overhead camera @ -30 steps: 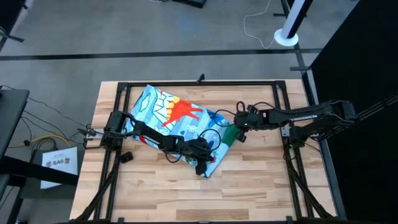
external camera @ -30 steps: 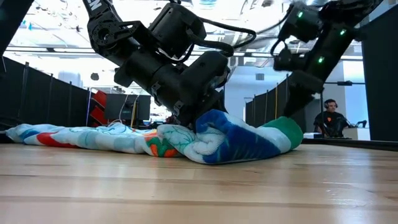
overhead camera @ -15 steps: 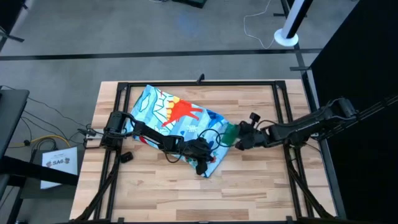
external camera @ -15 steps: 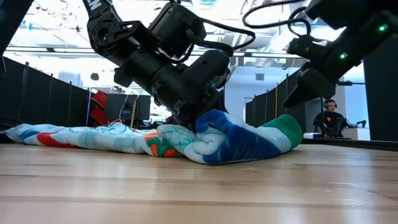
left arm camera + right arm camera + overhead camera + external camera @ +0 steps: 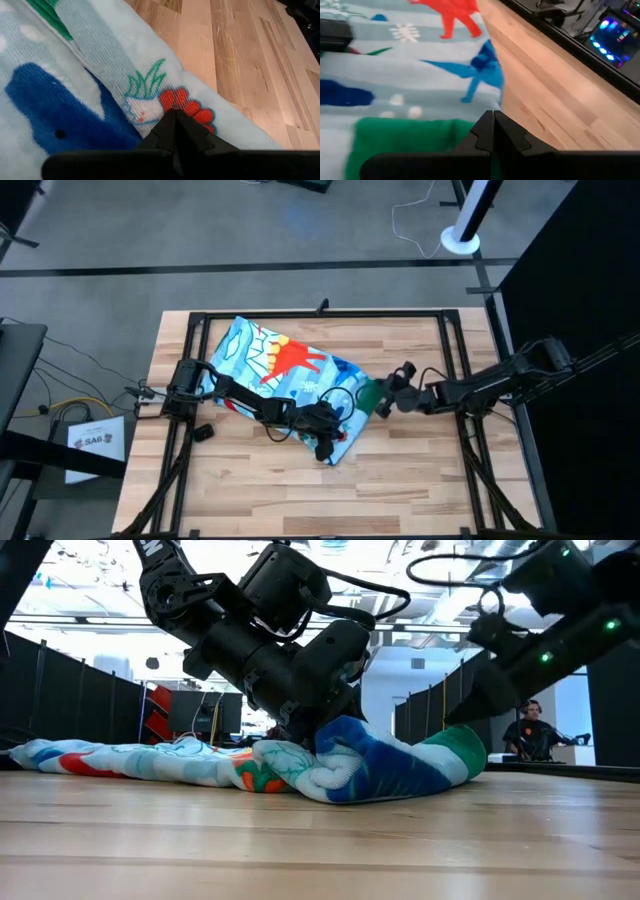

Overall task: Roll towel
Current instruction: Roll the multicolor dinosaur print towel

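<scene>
You're early in the roll: the towel (image 5: 285,378) lies slanted across the middle of the table (image 5: 420,480), its near end bunched into a fat first fold and the rest spread flat toward the far left corner. Your left gripper (image 5: 327,442) sits pressed on that bunched end with its 2 fingers closed together, while the right gripper (image 5: 385,402) hangs by the green edge, fingers likewise closed. Next, you probably need both grippers to turn the fold over evenly.

Bright overhead light, soft shadows (right wrist view blurred)
</scene>
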Action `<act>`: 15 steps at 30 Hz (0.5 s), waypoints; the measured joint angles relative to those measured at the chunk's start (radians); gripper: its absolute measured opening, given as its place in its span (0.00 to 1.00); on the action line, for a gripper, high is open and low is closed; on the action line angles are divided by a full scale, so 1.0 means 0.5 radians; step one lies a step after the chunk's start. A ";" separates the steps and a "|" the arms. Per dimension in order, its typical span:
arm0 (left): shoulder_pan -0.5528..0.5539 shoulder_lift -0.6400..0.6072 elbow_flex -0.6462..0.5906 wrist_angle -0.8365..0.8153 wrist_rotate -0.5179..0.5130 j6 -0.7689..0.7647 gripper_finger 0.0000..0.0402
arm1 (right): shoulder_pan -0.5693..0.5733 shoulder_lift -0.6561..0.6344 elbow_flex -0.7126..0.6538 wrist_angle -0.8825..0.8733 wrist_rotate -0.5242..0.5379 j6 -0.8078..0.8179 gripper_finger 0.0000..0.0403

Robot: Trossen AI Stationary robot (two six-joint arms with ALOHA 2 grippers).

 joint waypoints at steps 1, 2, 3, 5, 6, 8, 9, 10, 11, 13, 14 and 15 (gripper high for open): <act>0.000 0.000 -0.001 0.001 0.000 0.000 0.00 | -0.020 0.000 -0.017 0.018 -0.001 -0.001 0.00; 0.000 0.000 -0.001 0.001 0.000 0.000 0.00 | -0.038 0.000 -0.030 0.029 -0.002 -0.002 0.00; 0.000 0.000 -0.001 0.001 0.000 0.000 0.00 | -0.057 0.000 -0.040 0.032 -0.010 -0.019 0.00; -0.001 0.000 -0.001 0.002 0.000 0.000 0.00 | -0.094 0.000 -0.061 0.041 -0.053 -0.032 0.00; -0.001 0.000 -0.001 0.002 0.000 -0.001 0.00 | -0.112 0.000 -0.071 0.041 -0.063 -0.036 0.00; -0.001 0.000 -0.001 0.002 0.001 -0.009 0.00 | -0.142 0.000 -0.097 0.033 -0.063 -0.056 0.00; -0.001 0.000 -0.001 0.002 0.001 -0.016 0.00 | -0.156 0.000 -0.100 0.014 -0.059 -0.103 0.00; -0.001 0.000 -0.001 0.002 0.001 -0.017 0.00 | -0.169 -0.002 -0.100 -0.002 -0.051 -0.156 0.00; -0.001 0.000 -0.001 0.002 0.001 -0.019 0.00 | -0.172 -0.018 -0.099 -0.009 -0.032 -0.208 0.00; -0.001 0.000 -0.001 0.002 0.001 -0.024 0.00 | -0.161 -0.075 -0.076 0.000 -0.011 -0.289 0.00; -0.001 0.000 -0.001 0.002 0.001 -0.029 0.00 | -0.142 -0.105 -0.055 0.043 -0.018 -0.327 0.00; -0.001 0.000 -0.001 0.002 0.001 -0.033 0.00 | -0.121 -0.128 -0.044 0.110 -0.051 -0.363 0.00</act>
